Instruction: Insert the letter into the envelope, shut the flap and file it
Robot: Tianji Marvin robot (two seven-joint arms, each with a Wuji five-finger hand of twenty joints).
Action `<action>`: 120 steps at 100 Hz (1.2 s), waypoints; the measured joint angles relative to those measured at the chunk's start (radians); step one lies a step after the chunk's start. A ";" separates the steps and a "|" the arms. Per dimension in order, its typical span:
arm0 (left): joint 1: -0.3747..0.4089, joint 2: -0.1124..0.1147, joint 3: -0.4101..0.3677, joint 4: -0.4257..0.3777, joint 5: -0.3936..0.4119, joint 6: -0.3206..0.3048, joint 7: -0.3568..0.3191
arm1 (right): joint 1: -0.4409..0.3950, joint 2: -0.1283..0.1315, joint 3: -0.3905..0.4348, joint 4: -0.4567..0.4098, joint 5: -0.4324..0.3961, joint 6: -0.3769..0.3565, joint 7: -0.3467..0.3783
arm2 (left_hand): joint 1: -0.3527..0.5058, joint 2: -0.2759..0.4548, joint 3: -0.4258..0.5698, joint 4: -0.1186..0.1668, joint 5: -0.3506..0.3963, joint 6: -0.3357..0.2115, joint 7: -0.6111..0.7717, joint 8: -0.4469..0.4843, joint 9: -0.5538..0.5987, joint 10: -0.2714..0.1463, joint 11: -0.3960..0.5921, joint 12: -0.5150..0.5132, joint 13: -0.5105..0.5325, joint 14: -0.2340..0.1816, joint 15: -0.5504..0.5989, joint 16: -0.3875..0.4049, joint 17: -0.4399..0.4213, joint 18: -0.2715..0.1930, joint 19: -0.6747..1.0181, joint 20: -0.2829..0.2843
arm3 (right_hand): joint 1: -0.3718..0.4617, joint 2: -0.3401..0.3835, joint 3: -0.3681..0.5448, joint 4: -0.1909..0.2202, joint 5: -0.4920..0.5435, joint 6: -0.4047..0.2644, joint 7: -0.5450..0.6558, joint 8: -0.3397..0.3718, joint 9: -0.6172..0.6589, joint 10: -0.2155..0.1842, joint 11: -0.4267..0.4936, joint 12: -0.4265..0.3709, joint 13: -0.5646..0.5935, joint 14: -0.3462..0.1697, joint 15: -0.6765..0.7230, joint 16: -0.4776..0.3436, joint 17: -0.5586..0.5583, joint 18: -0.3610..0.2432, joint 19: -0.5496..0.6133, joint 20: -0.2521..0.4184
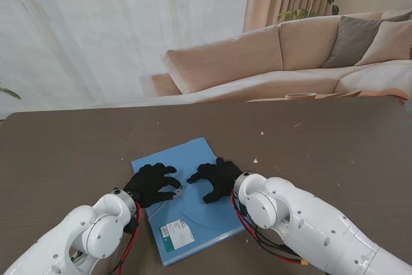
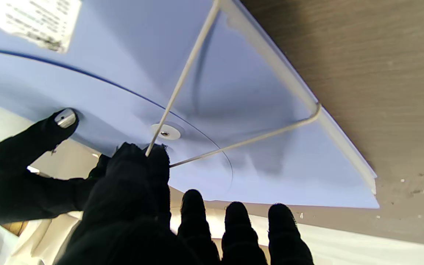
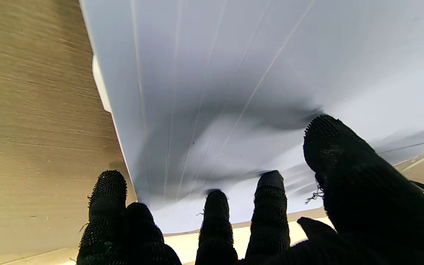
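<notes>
A blue envelope [image 1: 183, 159] lies flat on the brown table [image 1: 335, 152], with a white label [image 1: 176, 233] at its corner nearest me. My black-gloved right hand rests on it, the left is held just above it. My left hand [image 1: 151, 183] pinches the thin white elastic cord [image 2: 186, 73], which is drawn taut from the envelope's edge to just beside the round white button [image 2: 165, 131]. My right hand [image 1: 215, 178] lies palm down on the envelope [image 3: 234, 73], fingers spread and holding nothing. No letter shows in any view.
Small pale crumbs [image 1: 255, 160] are scattered on the table to the right of the envelope. Beyond the far table edge stand a beige sofa [image 1: 257, 62] and a white curtain. My two white forearms fill the corners nearest me.
</notes>
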State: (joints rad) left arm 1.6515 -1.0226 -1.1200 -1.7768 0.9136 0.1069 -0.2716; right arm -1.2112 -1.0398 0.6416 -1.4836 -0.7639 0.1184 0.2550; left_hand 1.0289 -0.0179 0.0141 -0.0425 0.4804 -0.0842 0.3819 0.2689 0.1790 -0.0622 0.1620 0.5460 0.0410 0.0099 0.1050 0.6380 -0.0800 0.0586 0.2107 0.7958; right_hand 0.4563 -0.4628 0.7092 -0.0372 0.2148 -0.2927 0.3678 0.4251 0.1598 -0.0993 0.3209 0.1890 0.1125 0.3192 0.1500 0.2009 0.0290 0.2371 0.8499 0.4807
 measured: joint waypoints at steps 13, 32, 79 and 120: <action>-0.021 0.001 0.027 0.013 0.041 0.014 -0.003 | 0.000 0.000 0.000 0.001 0.001 -0.001 -0.001 | 0.021 0.000 -0.005 0.000 0.002 0.000 0.013 0.000 0.000 -0.002 0.000 0.000 0.000 -0.001 0.000 0.000 0.000 -0.002 0.000 0.000 | 0.000 0.000 0.000 0.000 0.000 0.000 0.000 0.000 0.000 0.000 0.000 0.000 0.000 0.000 0.000 0.000 0.000 0.000 0.000 0.000; -0.042 0.003 0.047 0.021 0.030 0.039 -0.027 | -0.001 0.000 0.002 0.001 0.001 -0.002 -0.001 | 0.054 0.000 -0.006 0.000 0.051 0.000 0.035 0.029 0.000 -0.002 0.000 0.000 0.000 -0.001 0.000 0.000 0.000 -0.002 0.000 0.000 | 0.000 0.000 0.000 0.000 0.000 0.000 0.000 0.000 0.000 -0.001 0.000 0.000 0.000 0.000 0.000 0.000 0.000 0.000 0.000 0.000; -0.109 0.012 0.129 0.012 0.071 0.080 -0.080 | -0.006 0.000 0.009 0.000 0.001 -0.001 0.000 | 0.060 -0.002 -0.016 0.000 0.173 0.076 0.086 0.259 0.000 -0.003 0.000 0.014 0.000 -0.002 0.000 0.000 0.000 -0.003 0.000 -0.011 | 0.000 0.000 0.000 0.000 0.000 0.000 0.000 0.000 0.000 -0.012 0.000 0.000 0.000 -0.016 0.000 0.000 0.000 0.000 0.000 0.000; -0.111 0.009 0.129 0.008 0.150 0.085 -0.080 | -0.009 0.000 0.013 -0.001 0.003 -0.002 -0.002 | 0.059 -0.002 -0.016 0.000 0.125 0.046 0.018 0.118 0.000 -0.017 -0.013 0.014 0.000 -0.002 0.000 0.000 0.000 -0.003 0.000 -0.011 | 0.000 0.000 0.000 0.000 0.000 0.000 0.000 0.000 0.000 -0.014 0.000 0.000 0.000 -0.020 0.000 0.000 0.000 0.000 0.000 0.000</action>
State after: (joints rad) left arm 1.5409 -1.0139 -0.9910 -1.7685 1.0639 0.1918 -0.3512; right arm -1.2205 -1.0402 0.6543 -1.4842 -0.7612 0.1163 0.2528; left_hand 1.0880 -0.0196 -0.0018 -0.0425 0.6051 -0.0382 0.4003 0.3867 0.1790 -0.0787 0.1492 0.5600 0.0410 0.0083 0.1051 0.6380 -0.0798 0.0560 0.2107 0.7847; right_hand 0.4563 -0.4628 0.7091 -0.0373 0.2148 -0.2926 0.3678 0.4251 0.1598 -0.1137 0.3209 0.1892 0.1126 0.2993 0.1500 0.2009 0.0290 0.2371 0.8499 0.4810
